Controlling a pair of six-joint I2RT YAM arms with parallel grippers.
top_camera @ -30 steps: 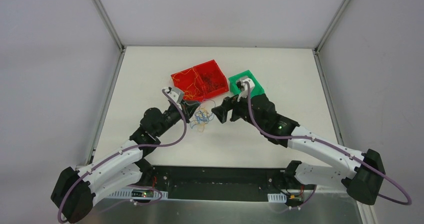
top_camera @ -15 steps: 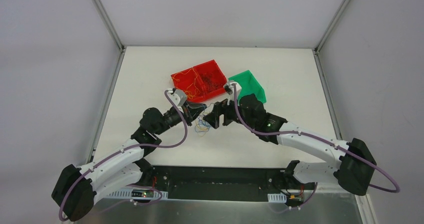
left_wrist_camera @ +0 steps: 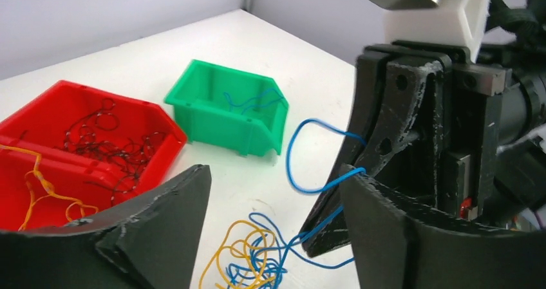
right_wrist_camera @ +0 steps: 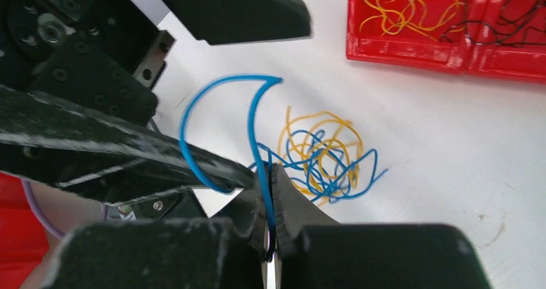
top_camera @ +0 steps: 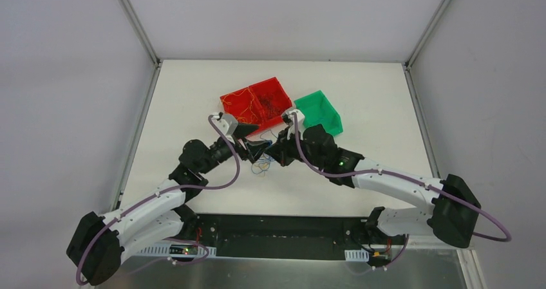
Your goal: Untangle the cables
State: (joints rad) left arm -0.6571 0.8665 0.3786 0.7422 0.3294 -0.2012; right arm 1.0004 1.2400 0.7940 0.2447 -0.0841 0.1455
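One blue strand (right_wrist_camera: 193, 118) rises in a loop from the cables (right_wrist_camera: 322, 157), a yellow-and-blue clump at centre frame on the table (right_wrist_camera: 451, 141), pinched so it can be drawn free. The right gripper (right_wrist_camera: 269, 195) is clamped on that strand; the left gripper (left_wrist_camera: 275, 186) stands wide beside it, apparently holding nothing. The green bin (left_wrist_camera: 225, 112), upper centre in the left wrist view, already contains blue wire, so it is the likely destination.

The cables (right_wrist_camera: 322, 157) are a clump of blue and yellow-orange strands on the white table (top_camera: 360, 83); one loose strand (right_wrist_camera: 184, 125) is plain blue; the red bins (top_camera: 256, 102) hold yellow wires in one half and dark grey in the other (the bins themselves are solid red); the green bin (left_wrist_camera: 222, 109) carries a blue wire; the left arm (top_camera: 148, 208) and right arm (top_camera: 399, 186) are white with black joints.
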